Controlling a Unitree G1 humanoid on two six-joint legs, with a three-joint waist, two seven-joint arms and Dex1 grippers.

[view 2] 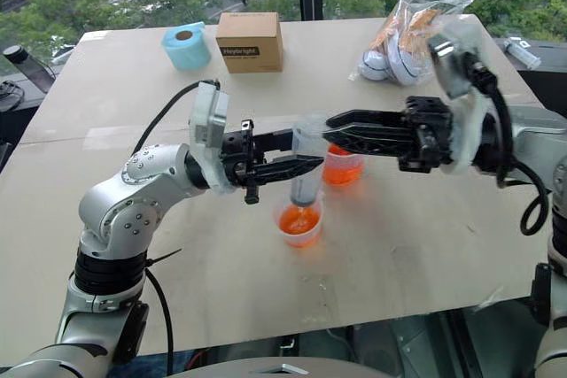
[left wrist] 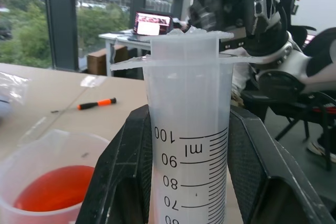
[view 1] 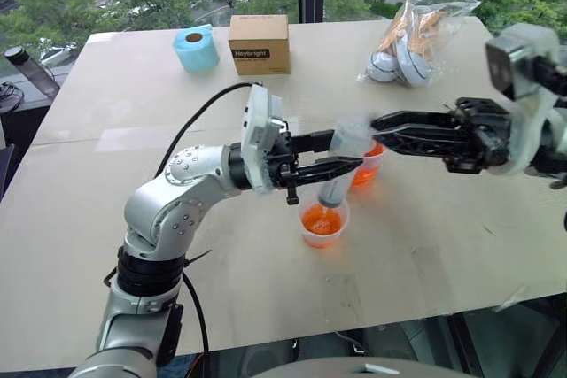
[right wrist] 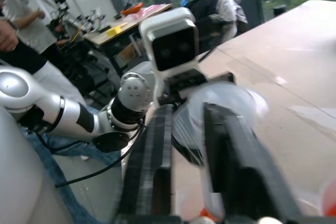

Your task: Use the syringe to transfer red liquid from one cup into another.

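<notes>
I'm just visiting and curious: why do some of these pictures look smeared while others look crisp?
Right wrist view: the right gripper and the syringe top between its fingers are streaked with motion blur. Left wrist view: the syringe's markings are sharp, the orange screwdriver and the room behind are softer. Left eye view: the right gripper's outline is slightly smeared; even daylight, soft shadows.

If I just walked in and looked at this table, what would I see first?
You'd spot the big clear syringe standing upright in the middle of the table, squeezed between the fingers of the left gripper, its tip over the small cup of bright orange-red liquid. The right gripper reaches in at the syringe's top, and the larger cup with more red liquid sits just behind.
</notes>
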